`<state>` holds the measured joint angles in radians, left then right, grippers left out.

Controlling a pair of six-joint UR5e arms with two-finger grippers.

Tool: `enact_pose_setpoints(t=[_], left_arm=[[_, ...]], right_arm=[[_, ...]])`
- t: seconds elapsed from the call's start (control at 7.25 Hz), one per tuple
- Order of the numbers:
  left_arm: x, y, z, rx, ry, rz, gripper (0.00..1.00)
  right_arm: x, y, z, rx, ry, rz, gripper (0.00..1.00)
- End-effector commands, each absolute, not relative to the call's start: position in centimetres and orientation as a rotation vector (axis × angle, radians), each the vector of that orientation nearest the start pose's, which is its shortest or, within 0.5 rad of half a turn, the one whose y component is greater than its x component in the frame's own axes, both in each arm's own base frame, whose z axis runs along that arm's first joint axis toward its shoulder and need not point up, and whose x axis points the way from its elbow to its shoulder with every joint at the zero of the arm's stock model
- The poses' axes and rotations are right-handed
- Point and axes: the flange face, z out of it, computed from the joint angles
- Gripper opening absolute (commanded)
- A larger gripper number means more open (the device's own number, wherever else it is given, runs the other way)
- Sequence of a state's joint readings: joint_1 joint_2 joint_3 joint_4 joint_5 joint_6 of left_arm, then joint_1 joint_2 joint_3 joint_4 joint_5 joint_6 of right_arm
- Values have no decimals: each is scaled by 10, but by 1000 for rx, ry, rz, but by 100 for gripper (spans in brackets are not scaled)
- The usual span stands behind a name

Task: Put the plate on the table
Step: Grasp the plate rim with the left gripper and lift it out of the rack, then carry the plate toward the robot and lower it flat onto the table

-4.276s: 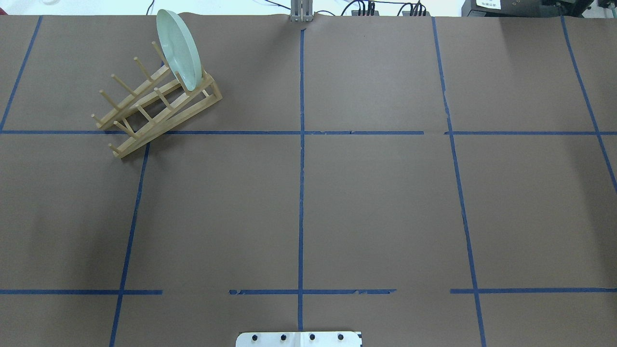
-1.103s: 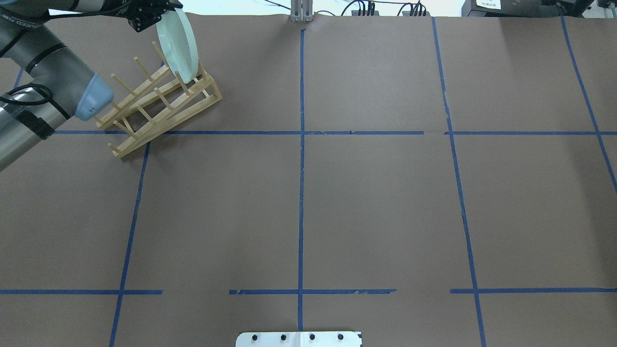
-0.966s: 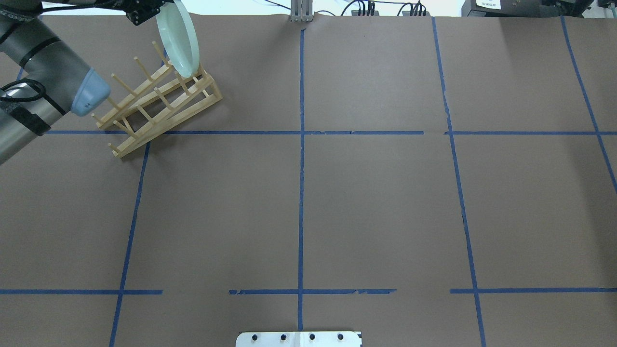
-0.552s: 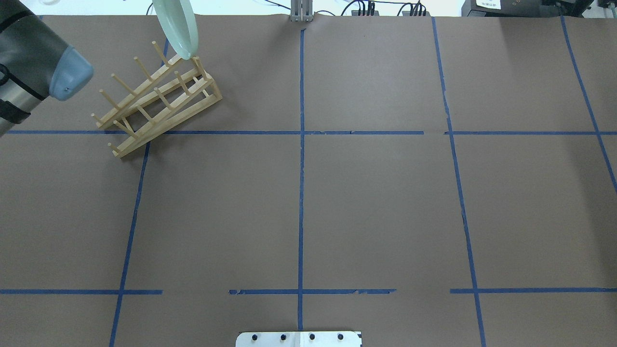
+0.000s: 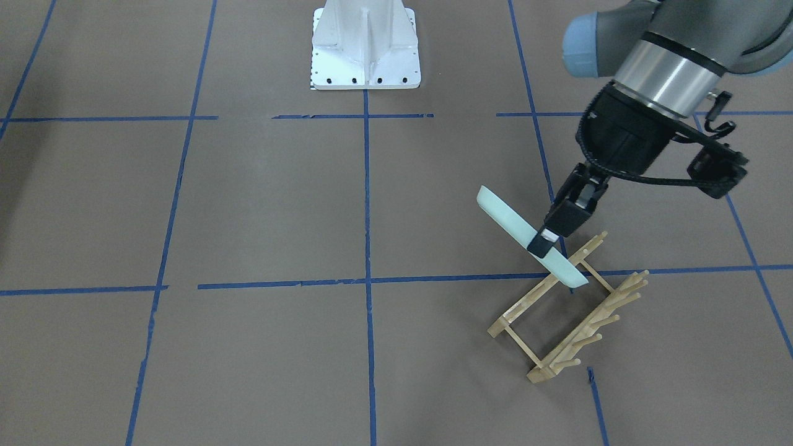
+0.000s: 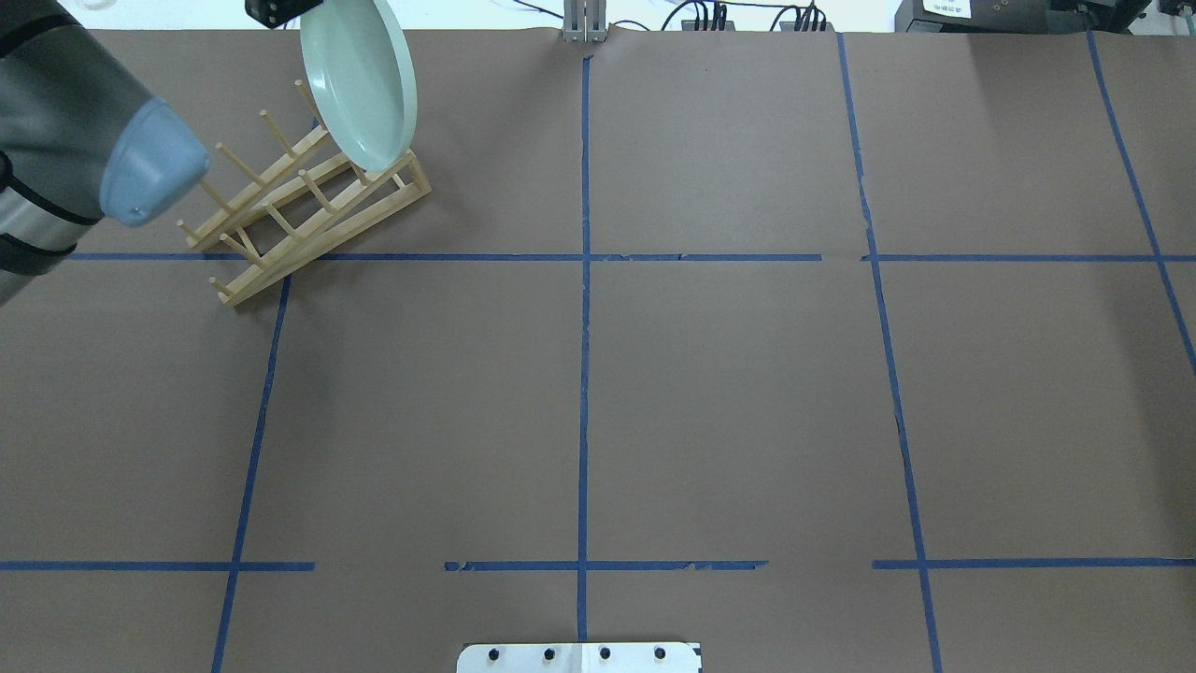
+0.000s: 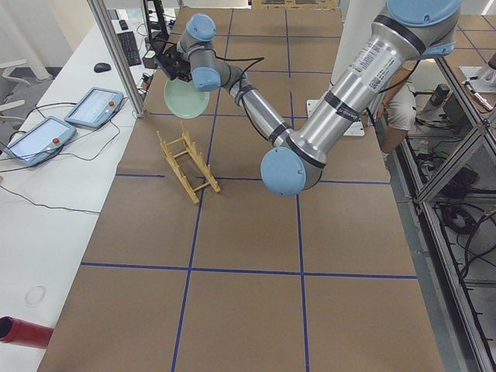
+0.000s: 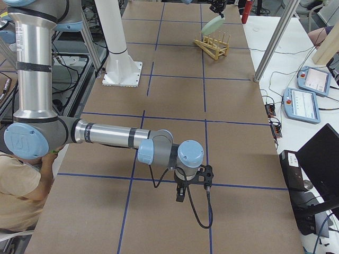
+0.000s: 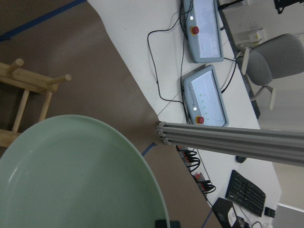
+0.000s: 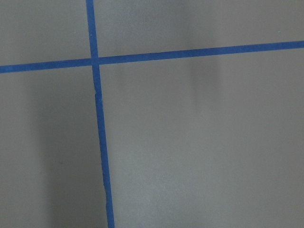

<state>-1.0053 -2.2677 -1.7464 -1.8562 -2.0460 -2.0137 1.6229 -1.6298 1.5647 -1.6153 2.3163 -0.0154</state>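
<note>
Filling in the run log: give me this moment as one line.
left tool: shut on plate rim | plate: tilted, airborne above rack | table: plate not yet down | right tool: state unclear

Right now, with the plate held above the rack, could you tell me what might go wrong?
The left tool pinches the plate only by its rim, and it hangs tilted, so it might slip. Its lower edge looks close to the pegs of the rack; moving sideways could snag them.
</note>
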Motion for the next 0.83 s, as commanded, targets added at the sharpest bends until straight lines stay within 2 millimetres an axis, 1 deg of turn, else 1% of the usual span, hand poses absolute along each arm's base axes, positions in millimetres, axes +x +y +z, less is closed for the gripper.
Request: enact_pose_setpoints(t=[0.0,0.14,0.28,0.41,0.55,0.69], left_arm=[[343,-552,113,-186,987,-911,0],[398,-527,129,-194,836,-881,0],[455,-501,154,-209,700,-847,0],[500,-480,175,-230,622,-804,0],[557,-465,196,-234,525,-769,0],[589,-479,207,-209,447,-765,0]], right_arm=[[90,-454,696,-79,-748,76,100],[89,-453,696,-80,-748,76,100],[90,-454,696,-79,-748,76,100],[89,-453,696,-80,-748,76,100],[89,-453,696,-79,-748,76,100],[89,-453,696,-79,-748,76,100]])
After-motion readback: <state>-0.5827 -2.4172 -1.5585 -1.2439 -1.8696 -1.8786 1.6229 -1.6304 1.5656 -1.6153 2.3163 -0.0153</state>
